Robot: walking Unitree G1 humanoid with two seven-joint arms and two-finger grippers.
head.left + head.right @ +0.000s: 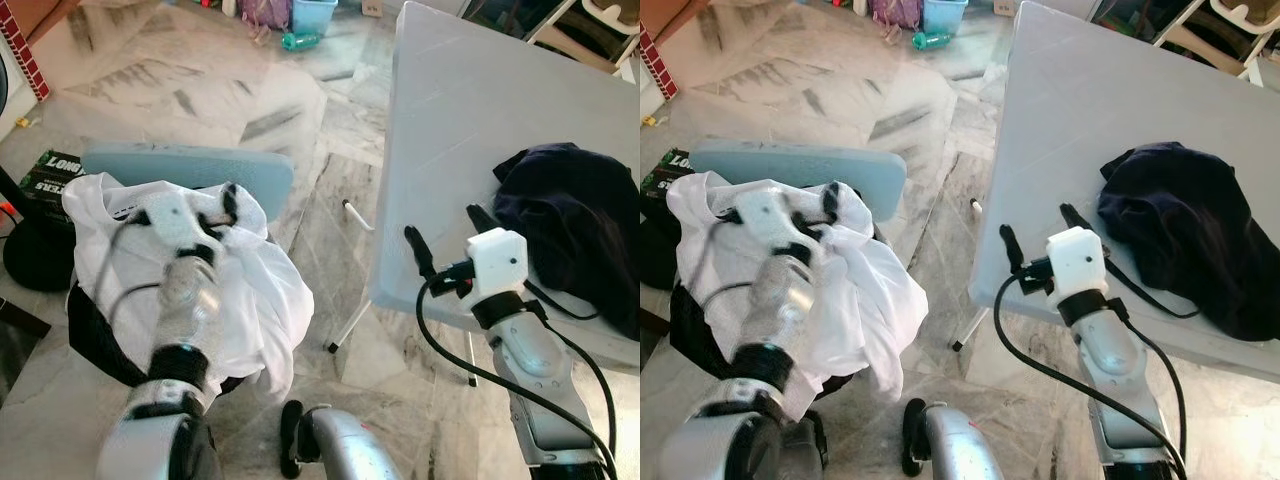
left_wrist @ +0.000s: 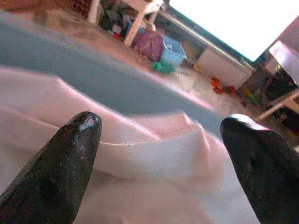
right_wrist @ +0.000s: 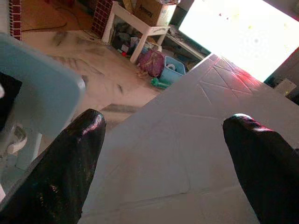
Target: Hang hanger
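Note:
A white garment (image 1: 250, 290) lies heaped over a dark pile on a pale blue chair (image 1: 190, 165) at my left. My left gripper (image 1: 185, 200) hovers just above this cloth, open; in the left wrist view its fingertips (image 2: 70, 154) stand wide apart with the white fabric (image 2: 140, 154) beneath them and nothing held. My right gripper (image 1: 445, 232) is open over the near edge of the grey folding table (image 1: 470, 100), empty. A dark navy garment (image 1: 585, 220) lies bunched on the table just right of it. I cannot make out a hanger.
The table's thin leg (image 1: 350, 320) slants onto the marble floor between chair and table. A black round base (image 1: 35, 260) and a dark box (image 1: 50, 175) sit at far left. A blue bin (image 1: 313, 12) and teal bottle (image 1: 300, 40) lie far back.

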